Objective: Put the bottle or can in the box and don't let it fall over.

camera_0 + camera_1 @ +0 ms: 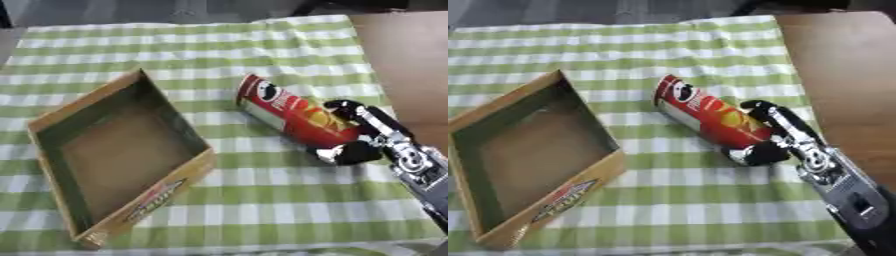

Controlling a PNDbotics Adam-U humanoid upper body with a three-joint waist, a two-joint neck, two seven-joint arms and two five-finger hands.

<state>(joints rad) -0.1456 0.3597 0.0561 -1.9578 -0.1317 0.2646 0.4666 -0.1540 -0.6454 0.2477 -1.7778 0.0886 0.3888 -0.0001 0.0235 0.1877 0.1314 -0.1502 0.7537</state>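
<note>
A tall cylindrical can [293, 117], glossy red with yellow printing and a pale round face emblem near its top, lies on its side on a green-and-white checked cloth [219, 55] that covers most of the worktop [842, 75]. The cloth is soft and slightly rumpled, with shallow folds showing near its far edge, while the bare worktop to the right is smooth brown wood. The can's top end points up and to the left, toward the far side; its lower end is taken by the right hand [367, 145], which comes in from the lower right corner on a black arm with silver metal joints. The black fingers [767, 111] curl over the upper side of the can's lower end and the thumb wraps the near side, so the hand is clamped around the can. To the left of the can, apart from it, sits a shallow rectangular box [52, 120] of plain brown cardboard, open at the top, set askew to the cloth's checks, with a matte floor, thin upright walls and a printed label on its near outer wall.
</note>
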